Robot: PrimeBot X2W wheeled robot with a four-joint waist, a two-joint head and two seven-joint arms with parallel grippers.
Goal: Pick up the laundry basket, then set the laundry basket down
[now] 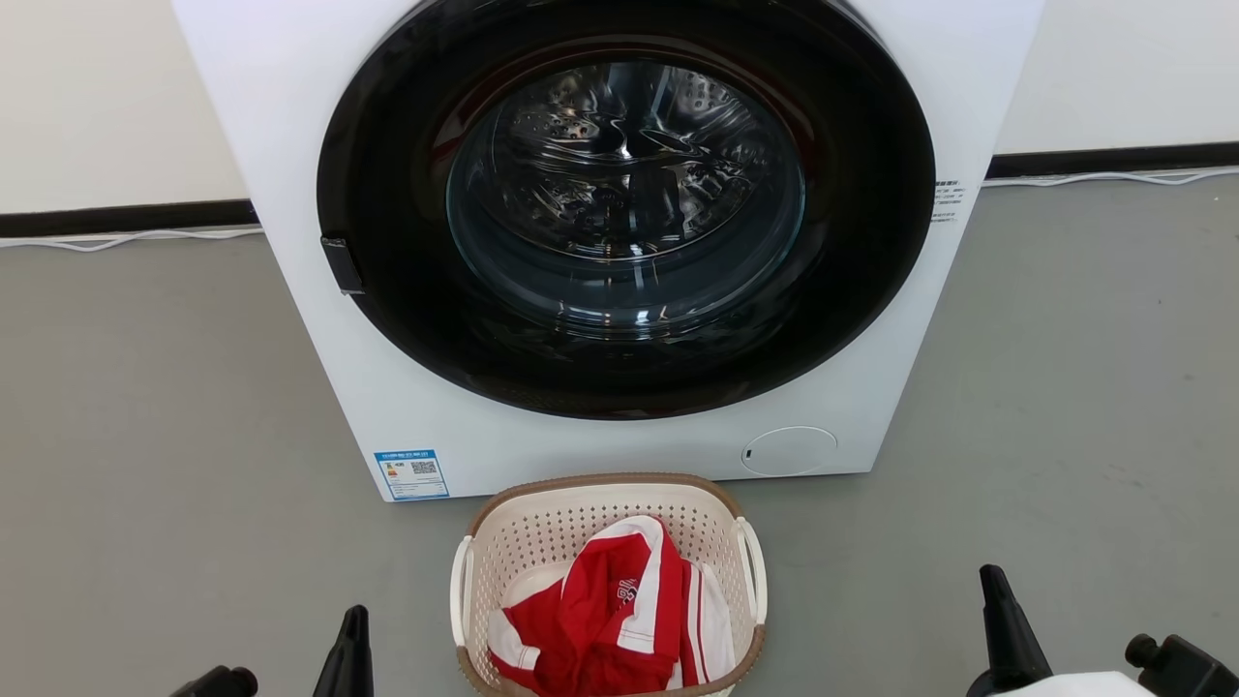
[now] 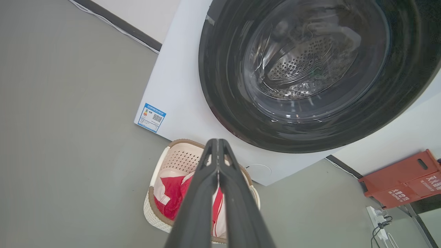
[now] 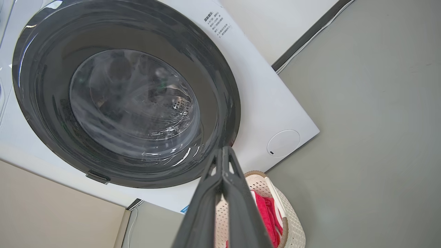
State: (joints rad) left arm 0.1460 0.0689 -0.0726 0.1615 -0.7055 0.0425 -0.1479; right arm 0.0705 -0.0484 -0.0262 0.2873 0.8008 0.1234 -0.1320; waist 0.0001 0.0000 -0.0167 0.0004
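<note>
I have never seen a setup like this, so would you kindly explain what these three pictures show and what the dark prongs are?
They come from one two-armed robot. The first is its head camera, looking down at a washer with its door shut. A basket sits on the floor in front, with red-and-white clothing inside. The other two pictures come from cameras on the wrists, each looking along that arm's own fingers. The dark prongs are those fingers: the left gripper and the right gripper. Both are shut and hold nothing. The basket has not been grasped yet. The left wrist picture also shows a red crate.
</note>
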